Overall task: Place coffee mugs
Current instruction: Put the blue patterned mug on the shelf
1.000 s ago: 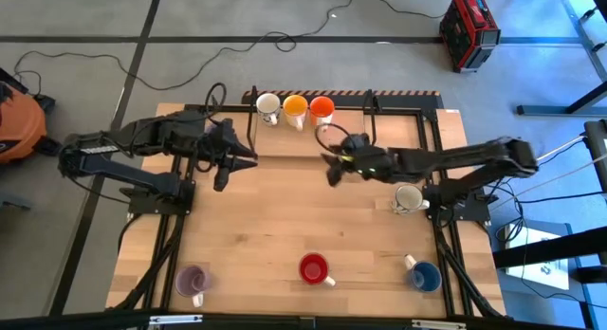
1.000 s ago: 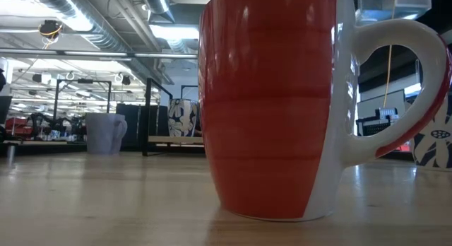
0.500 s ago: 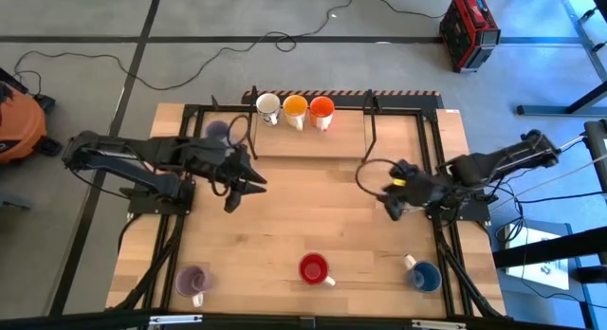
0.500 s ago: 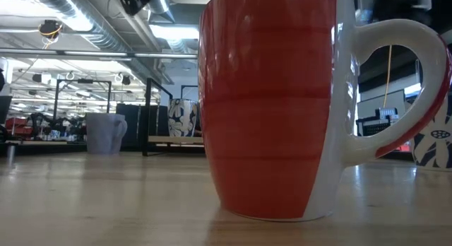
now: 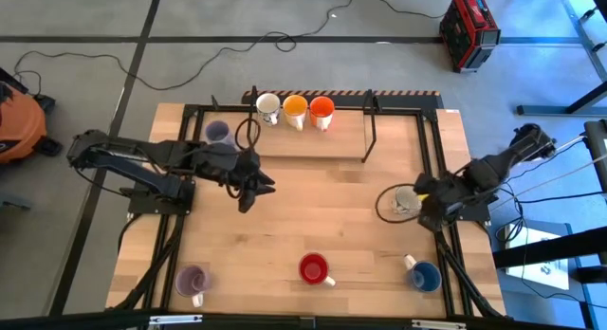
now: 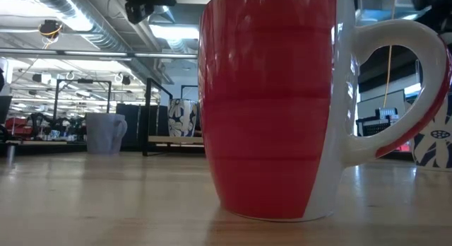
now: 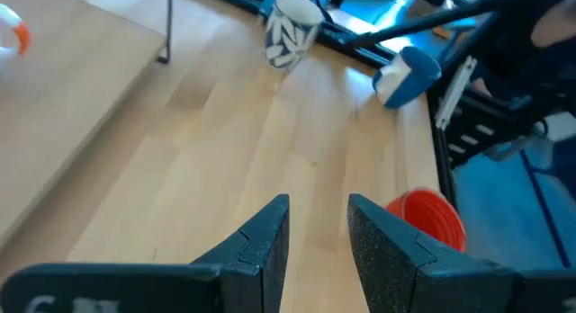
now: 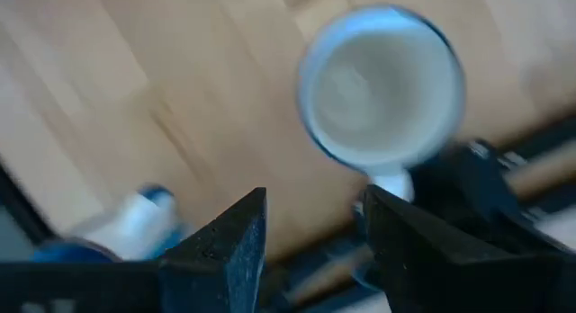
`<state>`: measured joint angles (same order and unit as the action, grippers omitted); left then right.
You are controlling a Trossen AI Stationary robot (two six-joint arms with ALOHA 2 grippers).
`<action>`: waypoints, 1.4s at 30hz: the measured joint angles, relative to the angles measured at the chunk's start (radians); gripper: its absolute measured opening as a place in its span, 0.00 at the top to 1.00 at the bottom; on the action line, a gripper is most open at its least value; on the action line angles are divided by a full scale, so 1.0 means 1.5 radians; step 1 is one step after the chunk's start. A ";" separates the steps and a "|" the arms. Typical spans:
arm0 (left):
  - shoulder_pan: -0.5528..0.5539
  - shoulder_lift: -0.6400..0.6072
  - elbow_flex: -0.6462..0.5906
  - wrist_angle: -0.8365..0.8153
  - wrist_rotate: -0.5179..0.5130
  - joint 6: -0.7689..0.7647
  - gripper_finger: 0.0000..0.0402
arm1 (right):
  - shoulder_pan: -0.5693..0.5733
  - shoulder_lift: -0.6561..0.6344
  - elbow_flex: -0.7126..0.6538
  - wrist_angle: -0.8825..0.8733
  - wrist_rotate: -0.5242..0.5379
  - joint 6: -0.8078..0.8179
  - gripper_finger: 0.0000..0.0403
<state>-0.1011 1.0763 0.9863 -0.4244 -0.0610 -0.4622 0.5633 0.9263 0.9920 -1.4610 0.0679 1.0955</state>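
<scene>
My left gripper (image 7: 317,234) has its 2 fingers a little apart with only bare wood between them; it hovers over the tabletop (image 5: 313,216) left of the middle, holding nothing. My right gripper (image 8: 310,236) also stands apart and empty, near the right edge of the tabletop, above and just beside the cream mug (image 5: 409,198), whose open mouth faces up at my wrist camera.

Along the far edge 3 mugs stand close together in a row: the white mug (image 5: 268,107), the yellow-orange mug (image 5: 295,108) and the orange-red mug (image 5: 321,109). 1 pale purple mug (image 5: 218,133) sits near the far left corner, partly behind my left arm. Along the near edge, well apart from each other, stand the second pale purple mug (image 5: 193,281) toward the left corner, the red mug (image 5: 314,269) near the middle and the blue mug (image 5: 424,275) toward the right corner.
</scene>
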 joint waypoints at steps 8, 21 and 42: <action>-0.005 0.000 0.000 0.022 -0.058 -0.020 0.73 | 0.026 -0.025 -0.041 -0.070 0.010 -0.016 0.57; -0.004 0.000 0.000 0.025 -0.076 -0.024 0.73 | 0.026 -0.052 -0.136 -0.007 0.021 -0.054 0.59; -0.005 0.000 0.000 0.024 -0.069 -0.022 0.73 | -0.148 0.061 -0.139 0.009 -0.047 -0.218 0.67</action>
<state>-0.1081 1.0760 0.9863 -0.3878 -0.1646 -0.4953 0.3416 1.0176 0.7834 -1.4480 -0.0030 0.7683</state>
